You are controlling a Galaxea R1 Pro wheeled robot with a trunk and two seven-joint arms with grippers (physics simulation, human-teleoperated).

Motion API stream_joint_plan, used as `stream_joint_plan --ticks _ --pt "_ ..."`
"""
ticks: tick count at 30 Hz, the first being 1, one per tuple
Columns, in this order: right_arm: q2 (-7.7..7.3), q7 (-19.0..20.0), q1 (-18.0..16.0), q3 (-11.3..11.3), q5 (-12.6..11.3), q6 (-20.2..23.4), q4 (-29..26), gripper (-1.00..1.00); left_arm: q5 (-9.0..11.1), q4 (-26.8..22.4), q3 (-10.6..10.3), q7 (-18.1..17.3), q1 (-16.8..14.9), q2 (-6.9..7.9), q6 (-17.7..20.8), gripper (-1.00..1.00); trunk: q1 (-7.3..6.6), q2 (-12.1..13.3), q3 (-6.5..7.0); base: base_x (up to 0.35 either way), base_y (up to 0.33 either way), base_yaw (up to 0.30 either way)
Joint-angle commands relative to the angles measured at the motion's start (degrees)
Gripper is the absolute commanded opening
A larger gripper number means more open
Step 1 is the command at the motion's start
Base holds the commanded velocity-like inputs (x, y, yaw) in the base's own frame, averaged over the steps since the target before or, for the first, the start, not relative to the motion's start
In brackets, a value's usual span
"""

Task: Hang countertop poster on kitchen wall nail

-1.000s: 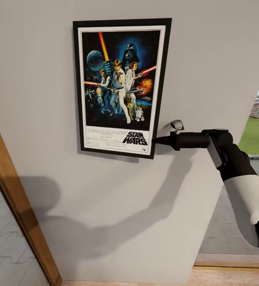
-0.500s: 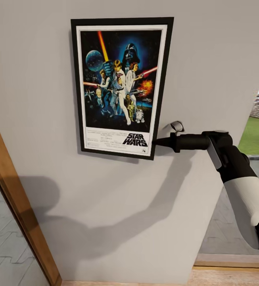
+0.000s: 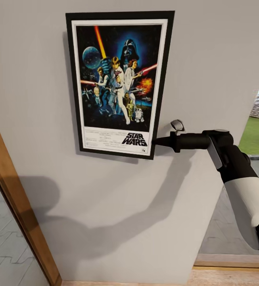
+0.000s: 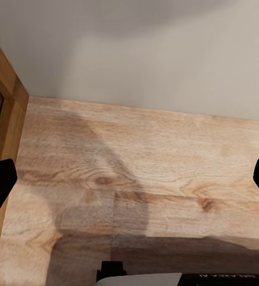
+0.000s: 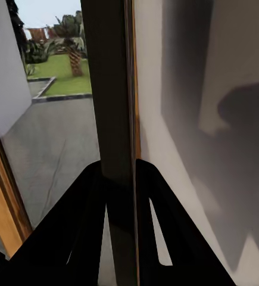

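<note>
Jaws clamped on poster (image 3: 117, 85) edge

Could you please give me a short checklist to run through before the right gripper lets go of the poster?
1. Right gripper holds the poster firmly: ok; the right wrist view shows both fingers clamped on the frame's edge.
2. Poster is against the wall: ok; it lies close to it, casting only a narrow shadow.
3. Poster is hooked on a nail: cannot tell; the frame hides whatever is behind it.
4. Poster hangs straight: not ok; it leans a little, its bottom edge sloping down toward the gripped corner.
5. Left gripper is out of the way: ok; it is open, pointing at the wooden floor.
</note>
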Motion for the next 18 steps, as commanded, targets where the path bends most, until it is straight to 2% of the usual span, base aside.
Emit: stream_joint_plan --ticks 1,6,13,18 --pt "-0.07 0.1 -0.1 0.2 -0.5 0.8 0.0 -1.0 0.0 -0.1 0.2 -0.4 0.0 -0.03 0.0 1.0 0.03 -0.1 -0.1 0.0 0.0 0.0" --pt "-0.07 0.1 0.0 0.2 -0.5 0.6 0.0 -1.0 0.0 -0.1 0.2 -0.4 0.0 -0.03 0.0 1.0 0.03 -0.1 -0.1 0.0 0.0 0.0" --pt "-0.07 0.1 0.1 0.2 -0.5 -1.9 0.5 -1.0 0.0 -0.1 0.2 -0.4 0.0 -0.03 -0.1 1.0 0.03 -0.1 -0.1 0.0 0.0 0.0" --pt "-0.07 0.1 1.3 0.2 -0.5 -2.3 0.5 -1.0 0.0 -0.1 0.2 -0.4 0.0 -0.03 0.0 1.0 0.03 -0.1 -0.1 0.0 0.0 0.0"
